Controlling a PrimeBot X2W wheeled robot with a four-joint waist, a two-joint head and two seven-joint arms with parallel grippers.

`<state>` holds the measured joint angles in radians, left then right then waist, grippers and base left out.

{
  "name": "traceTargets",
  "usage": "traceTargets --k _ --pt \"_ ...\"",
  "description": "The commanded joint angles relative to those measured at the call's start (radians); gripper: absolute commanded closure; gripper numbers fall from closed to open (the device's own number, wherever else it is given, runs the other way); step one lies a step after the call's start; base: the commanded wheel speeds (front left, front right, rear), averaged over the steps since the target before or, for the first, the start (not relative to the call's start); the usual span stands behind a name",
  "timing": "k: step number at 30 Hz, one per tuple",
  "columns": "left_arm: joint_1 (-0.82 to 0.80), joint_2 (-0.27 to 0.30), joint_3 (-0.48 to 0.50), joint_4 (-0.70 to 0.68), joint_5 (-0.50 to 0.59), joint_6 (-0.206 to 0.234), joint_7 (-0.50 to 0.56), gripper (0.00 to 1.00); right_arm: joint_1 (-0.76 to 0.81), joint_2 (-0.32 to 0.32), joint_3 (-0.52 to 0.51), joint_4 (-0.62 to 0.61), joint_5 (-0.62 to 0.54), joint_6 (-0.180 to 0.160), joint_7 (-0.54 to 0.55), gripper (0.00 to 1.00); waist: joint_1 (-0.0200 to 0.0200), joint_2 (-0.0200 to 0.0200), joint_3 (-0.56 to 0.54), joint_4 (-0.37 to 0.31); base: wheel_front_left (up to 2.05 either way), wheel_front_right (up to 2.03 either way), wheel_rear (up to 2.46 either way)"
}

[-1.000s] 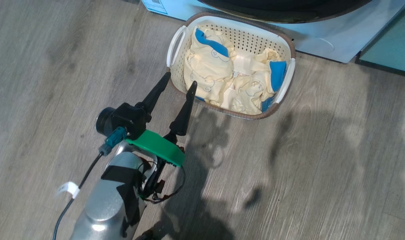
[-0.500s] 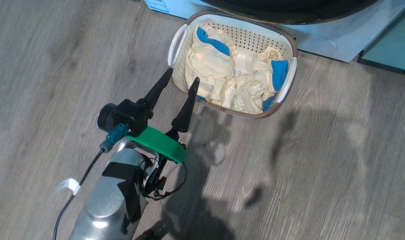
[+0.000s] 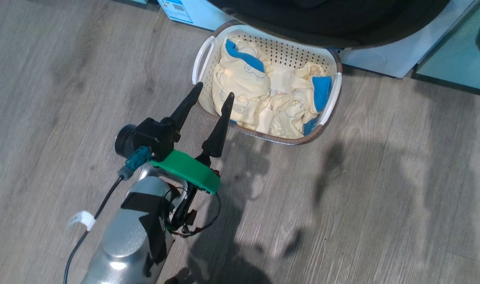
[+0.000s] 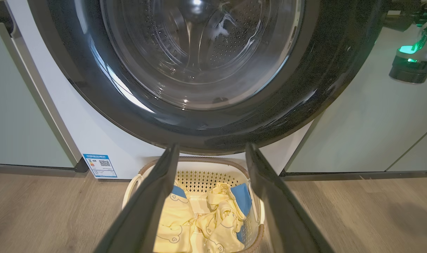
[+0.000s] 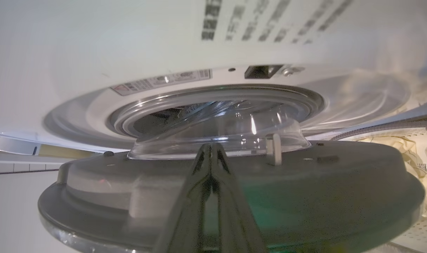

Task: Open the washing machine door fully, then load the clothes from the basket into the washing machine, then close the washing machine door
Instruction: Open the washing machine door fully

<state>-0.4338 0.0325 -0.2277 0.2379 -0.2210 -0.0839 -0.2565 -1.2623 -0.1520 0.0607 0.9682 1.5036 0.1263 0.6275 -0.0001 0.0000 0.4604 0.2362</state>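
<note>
The cream basket [image 3: 280, 139] stands on the floor against the white washing machine [image 3: 378, 59], with pale yellow clothes [image 3: 244, 79] with blue patches piled in it. My left gripper [image 3: 214, 90] is open, empty, its tips over the basket's near left rim. In the left wrist view it [image 4: 212, 147] points at the glossy black washing machine door [image 4: 206, 70], with the basket [image 4: 206, 177] and clothes [image 4: 217, 211] below. The door [image 5: 304, 196] stands ajar from the drum mouth [image 5: 213, 102]. My right gripper [image 5: 210, 147] is shut, its tips against the door's grey inner face.
Pale green cabinets [image 4: 24, 105] flank the machine on both sides. Wooden floor [image 3: 342, 205] stretches open to the right of my left arm. My right arm [image 4: 412, 59], with a green light on it, is beside the door's right edge. A blue label [image 4: 99, 165] marks the machine's lower left corner.
The head camera has shifted slightly. The black door's edge now reaches further out over the basket's far rim. My left gripper stays open in the same place by the basket.
</note>
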Motion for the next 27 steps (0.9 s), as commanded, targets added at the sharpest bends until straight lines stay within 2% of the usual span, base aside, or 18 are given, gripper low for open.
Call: traceTargets --k 1,12,27 --pt "-0.008 0.018 0.037 -0.027 0.006 0.003 -0.005 0.00 0.009 0.040 0.016 -0.044 0.007 0.004 0.025 1.00 0.0001 0.0000 -0.004 -0.004 0.00 0.00 0.00" --pt "0.009 0.018 0.044 -0.011 0.011 0.002 -0.005 0.00 0.131 0.068 0.053 -0.161 0.037 0.004 0.124 1.00 0.0001 0.0000 -0.044 -0.023 0.00 0.00 0.00" --pt "0.048 0.018 0.059 0.013 0.024 -0.007 -0.005 0.00 0.325 0.097 0.123 -0.301 0.087 0.004 0.188 1.00 0.0001 0.0000 -0.136 -0.038 0.00 0.00 0.00"
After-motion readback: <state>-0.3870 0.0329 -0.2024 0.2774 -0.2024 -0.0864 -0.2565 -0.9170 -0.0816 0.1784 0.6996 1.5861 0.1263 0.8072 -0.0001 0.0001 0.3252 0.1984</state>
